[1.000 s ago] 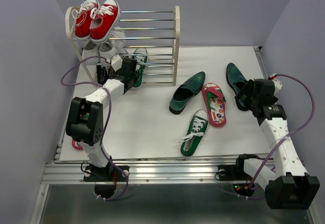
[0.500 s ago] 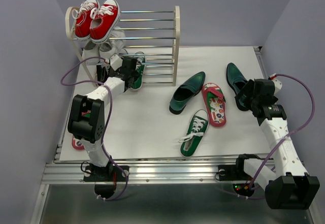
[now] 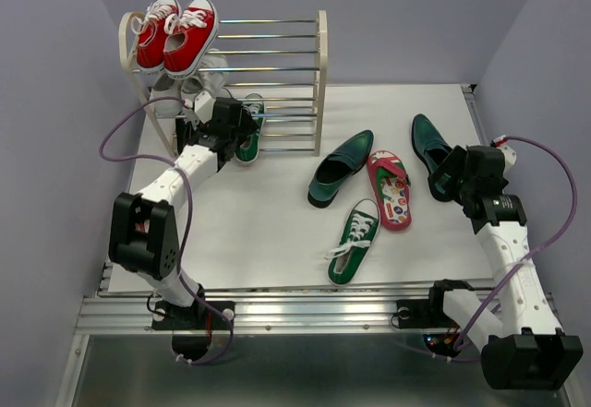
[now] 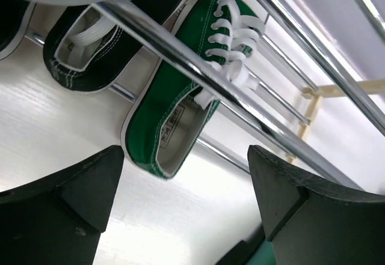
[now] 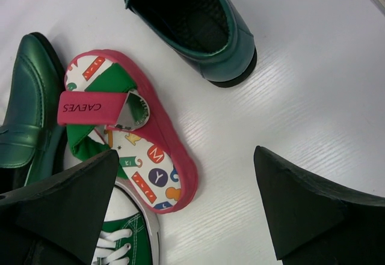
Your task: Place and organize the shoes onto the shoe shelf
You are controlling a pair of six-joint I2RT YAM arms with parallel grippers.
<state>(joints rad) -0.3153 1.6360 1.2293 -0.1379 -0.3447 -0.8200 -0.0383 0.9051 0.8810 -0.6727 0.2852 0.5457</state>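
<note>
Sneaker (image 3: 354, 241) on table (image 3: 259, 227) looked light, soft canvas; grab stiffer heel rim; left pincer (image 4: 183, 175) and right pincer (image 5: 186, 187) spread, empty.

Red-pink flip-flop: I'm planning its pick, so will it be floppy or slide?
The flip-flop looks thin and flat, so it is probably light and bendy if pinched at one end. Its raised strap seems the surest grip. On the glossy table a push would likely slide it.

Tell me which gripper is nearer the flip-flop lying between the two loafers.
Right. The right gripper hangs just right of the flip-flop; the left gripper is far off at the shoe shelf.
</note>
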